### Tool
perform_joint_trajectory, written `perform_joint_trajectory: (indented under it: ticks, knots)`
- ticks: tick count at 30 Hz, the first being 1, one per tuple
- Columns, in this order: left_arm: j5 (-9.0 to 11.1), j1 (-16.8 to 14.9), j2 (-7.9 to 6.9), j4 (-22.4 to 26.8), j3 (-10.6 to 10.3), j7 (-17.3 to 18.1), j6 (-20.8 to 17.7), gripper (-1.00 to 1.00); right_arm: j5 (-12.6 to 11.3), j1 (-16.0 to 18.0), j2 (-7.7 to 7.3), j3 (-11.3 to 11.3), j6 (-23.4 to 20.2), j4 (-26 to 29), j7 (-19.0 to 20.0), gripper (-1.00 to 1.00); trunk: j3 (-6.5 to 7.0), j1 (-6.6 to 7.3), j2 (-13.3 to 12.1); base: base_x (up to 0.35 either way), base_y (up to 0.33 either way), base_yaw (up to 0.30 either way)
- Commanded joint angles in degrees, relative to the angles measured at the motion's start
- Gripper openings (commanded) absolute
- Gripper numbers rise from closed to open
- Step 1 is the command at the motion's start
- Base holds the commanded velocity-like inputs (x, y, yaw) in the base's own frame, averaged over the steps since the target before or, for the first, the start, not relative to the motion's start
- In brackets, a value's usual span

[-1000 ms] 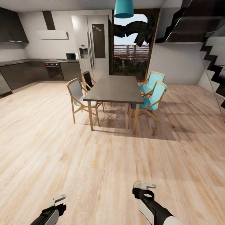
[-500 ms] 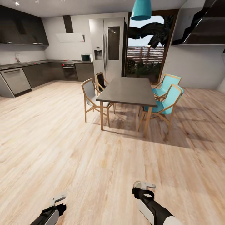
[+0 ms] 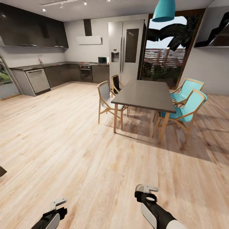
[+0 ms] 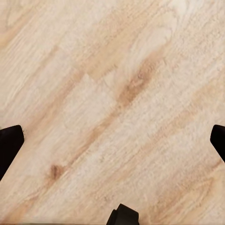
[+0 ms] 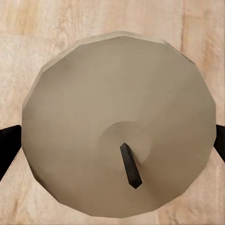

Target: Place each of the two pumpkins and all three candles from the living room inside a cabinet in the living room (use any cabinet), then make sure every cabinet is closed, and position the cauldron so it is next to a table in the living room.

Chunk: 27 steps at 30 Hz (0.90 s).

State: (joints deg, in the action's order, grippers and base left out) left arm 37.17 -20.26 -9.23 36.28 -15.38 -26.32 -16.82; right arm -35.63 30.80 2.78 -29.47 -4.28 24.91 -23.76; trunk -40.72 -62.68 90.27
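In the right wrist view a cream-beige candle (image 5: pixel 117 126) with a short dark wick sits between the fingers of my right gripper (image 5: pixel 112 143), which is shut on it, above the pale wood floor. In the head view, my right gripper (image 3: pixel 146 188) hangs low at the bottom, right of centre. My left gripper (image 3: pixel 59 202) is at the bottom left, and in the left wrist view it (image 4: pixel 112 140) is open with bare floorboards between its spread fingertips (image 4: pixel 9 140). The pumpkins, cauldron and living-room table are out of view, but a dark corner of the cabinet shows at the left edge of the head view.
Ahead to the right stands a dark-topped dining table (image 3: pixel 143 93) on wooden legs, with teal chairs (image 3: pixel 184 108) on its right and grey-seated chairs (image 3: pixel 106 97) on its left. Kitchen counters (image 3: pixel 38 78) and a fridge (image 3: pixel 125 51) line the far wall. Open wood floor (image 3: pixel 63 143) lies between.
The camera has turned left: table, chairs and fridge have slid right in the picture and more kitchen shows. Both grippers keep their places; the right still grips the candle.
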Motion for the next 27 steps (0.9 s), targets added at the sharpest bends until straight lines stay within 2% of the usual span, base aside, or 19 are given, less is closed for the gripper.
perform_joint_trajectory:
  ticks: [1, 25, 27]
  knots:
    - [0.4, 0.0, -0.09, 0.1, -0.4, -0.5, -0.1, 1.0, -0.2, 0.0, -0.06, -0.5, -0.3, 0.1, -0.7, -1.0, -0.01, 0.0, 0.0, 0.0, 0.0, 0.268]
    - [0.4, 0.0, -0.09, 0.1, -0.4, -0.6, -0.1, 1.0, -0.2, 0.0, 0.02, -0.6, -0.4, 0.1, -0.7, -1.0, 0.76, 0.0, 0.0, 0.0, 0.0, 0.272]
    - [0.4, 0.0, -0.09, 0.1, -0.4, -0.6, -0.1, 1.0, -0.2, 0.0, 0.03, -0.6, -0.4, 0.1, -0.7, -1.0, 1.17, 0.44, -0.8, 0.0, 0.0, 0.277]
